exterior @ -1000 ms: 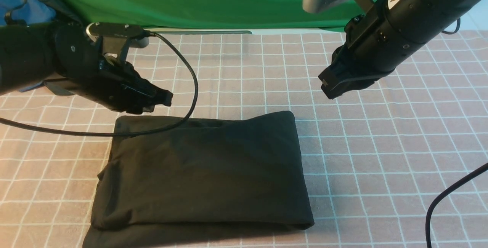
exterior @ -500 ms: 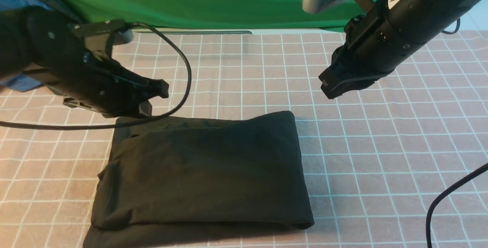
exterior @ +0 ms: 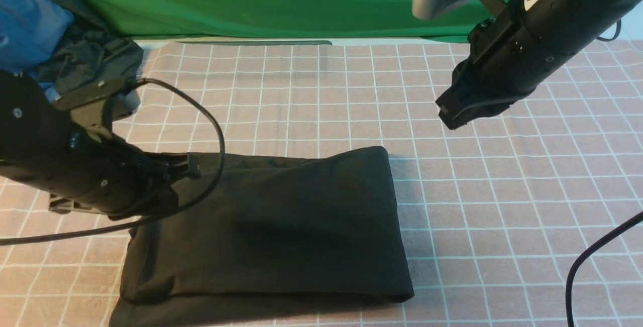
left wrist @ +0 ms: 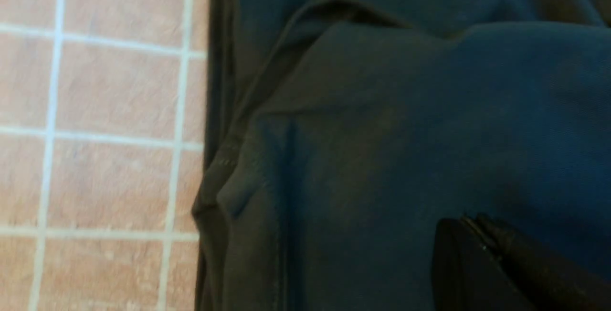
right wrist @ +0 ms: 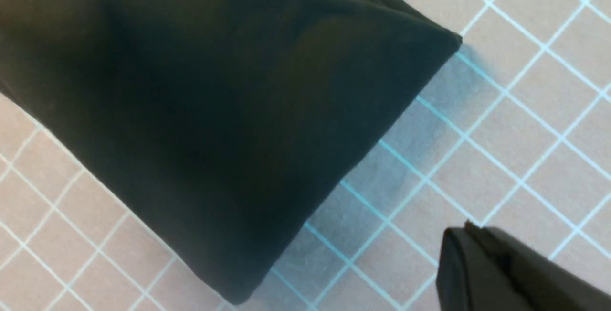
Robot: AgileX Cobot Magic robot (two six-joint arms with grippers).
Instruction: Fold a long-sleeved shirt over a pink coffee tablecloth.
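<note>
Both closed hands, left (left wrist: 465, 220) and right (right wrist: 465, 227), probably empty, should smooth the shirt (exterior: 281, 226) gently outward.

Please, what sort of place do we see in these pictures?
Probably a robot workspace or lab: two robot arms stand over a gridded pink cloth, with a green cloth hung or draped behind and a cable in front.

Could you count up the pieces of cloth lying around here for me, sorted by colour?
Black, folded shirt: 1
Pink with white grid, tablecloth: 1
Blue, bunched cloth: 1
Dark grey-green, crumpled cloth: 1
Bright green, plain cloth: 1
Total: 5
</note>
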